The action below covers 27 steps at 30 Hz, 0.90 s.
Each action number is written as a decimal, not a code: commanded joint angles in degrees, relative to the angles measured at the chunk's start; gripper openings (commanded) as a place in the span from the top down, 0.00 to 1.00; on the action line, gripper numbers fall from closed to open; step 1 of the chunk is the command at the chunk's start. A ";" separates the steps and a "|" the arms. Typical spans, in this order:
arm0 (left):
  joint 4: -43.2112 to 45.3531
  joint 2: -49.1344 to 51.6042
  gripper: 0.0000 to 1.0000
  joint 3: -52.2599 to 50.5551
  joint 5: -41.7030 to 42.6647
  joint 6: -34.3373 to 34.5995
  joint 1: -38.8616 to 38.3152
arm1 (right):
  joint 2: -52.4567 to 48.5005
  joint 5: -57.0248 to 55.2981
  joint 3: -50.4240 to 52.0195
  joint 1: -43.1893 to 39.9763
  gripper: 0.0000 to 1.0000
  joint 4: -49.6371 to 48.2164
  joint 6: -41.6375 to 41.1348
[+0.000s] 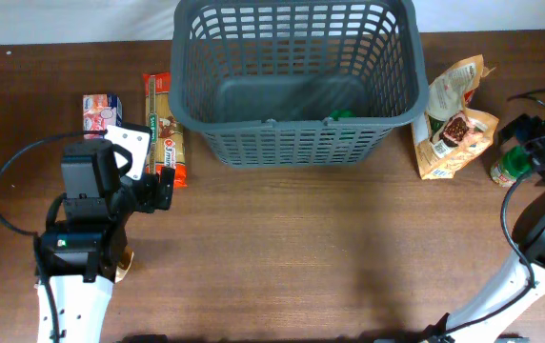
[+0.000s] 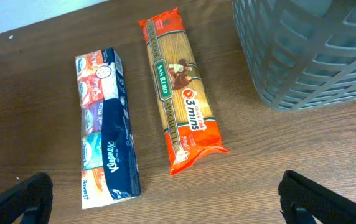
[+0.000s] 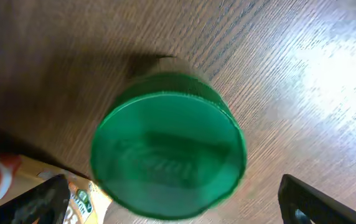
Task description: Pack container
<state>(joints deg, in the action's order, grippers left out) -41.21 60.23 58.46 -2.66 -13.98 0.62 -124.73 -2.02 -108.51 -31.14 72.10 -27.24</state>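
The dark grey basket (image 1: 296, 76) stands at the back middle of the table; its corner shows in the left wrist view (image 2: 315, 50). A green item lies inside it (image 1: 341, 113). My left gripper (image 1: 158, 186) is open and empty, just in front of a spaghetti pack (image 1: 166, 129) (image 2: 181, 87) and a Kleenex tissue pack (image 1: 101, 110) (image 2: 106, 127). My right gripper (image 1: 530, 133) (image 3: 178, 205) is open, directly above a green-lidded jar (image 1: 508, 167) (image 3: 168, 146), with its fingers either side of the lid and apart from it.
Two orange snack bags (image 1: 454, 129) lie right of the basket, next to the jar; one bag's corner shows in the right wrist view (image 3: 16, 180). Black cables loop beside both arms.
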 commanded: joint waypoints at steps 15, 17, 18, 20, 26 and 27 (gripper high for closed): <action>-0.04 0.04 0.01 0.68 -0.61 -0.70 0.28 | -3.30 0.07 0.35 -0.61 0.01 -4.17 -0.04; -0.04 0.04 0.01 0.68 -0.61 -0.70 0.28 | -3.37 0.07 0.35 -1.05 0.01 -4.37 -0.02; -0.04 0.04 0.01 0.68 -0.61 -0.70 0.28 | -3.43 0.11 0.35 -1.20 0.01 -4.44 -0.02; -0.02 0.04 0.01 0.68 -0.61 -0.70 0.28 | -4.02 0.22 0.35 -1.95 0.01 -4.44 0.22; -0.04 0.04 0.01 0.68 -0.61 -0.70 0.28 | -6.71 0.35 0.35 -2.27 0.01 -4.20 1.31; -0.04 0.04 0.01 0.68 -0.61 -0.70 0.28 | -6.82 0.35 0.35 -2.27 0.01 -4.26 1.33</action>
<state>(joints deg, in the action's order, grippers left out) -41.21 60.23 58.46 -2.66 -13.98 0.62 -130.37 -2.00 -108.51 -33.30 67.83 -26.52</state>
